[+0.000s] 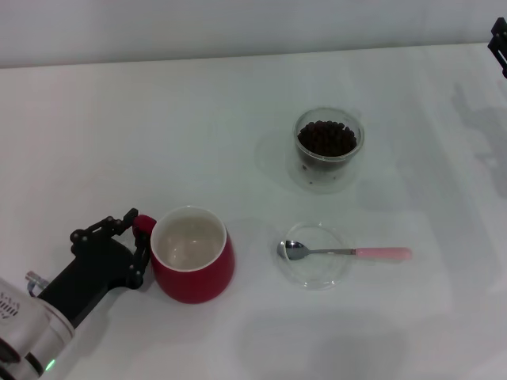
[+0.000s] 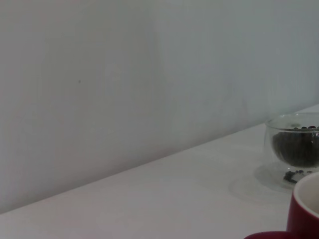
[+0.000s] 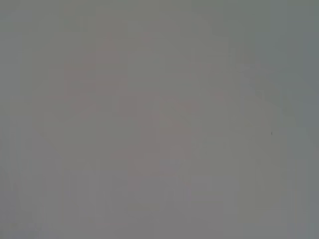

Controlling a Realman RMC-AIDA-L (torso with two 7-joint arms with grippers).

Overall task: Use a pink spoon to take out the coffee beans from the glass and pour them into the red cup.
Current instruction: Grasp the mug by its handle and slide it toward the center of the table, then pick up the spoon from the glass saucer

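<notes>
White table [image 1: 119,119] carries every item; no brand, label or writing can be read on any of them.

Left pincer [image 1: 139,241]: black, low at the near left of the table, its fingers closed around the small loop handle of the red cup [image 1: 192,255].

Red cup: dark red outside, white inside, upright, just right of the left pincer and touching it at the handle. In the left wrist view its rim [image 2: 305,209] shows at the picture's edge.

Clear dish [image 1: 315,255]: flat, shallow, right of the red cup, well apart from the left pincer.

Pink spoon [image 1: 345,252]: metal bowl resting in the dish, pale pink handle reaching out to the right over the table.

Glass [image 1: 328,148]: clear, double-walled, upright, behind the dish, filled with coffee beans [image 1: 325,137].

Right pincer [image 1: 498,43]: only a dark part shows at the far right edge, well apart from spoon and glass; whether it is open cannot be told.
</notes>
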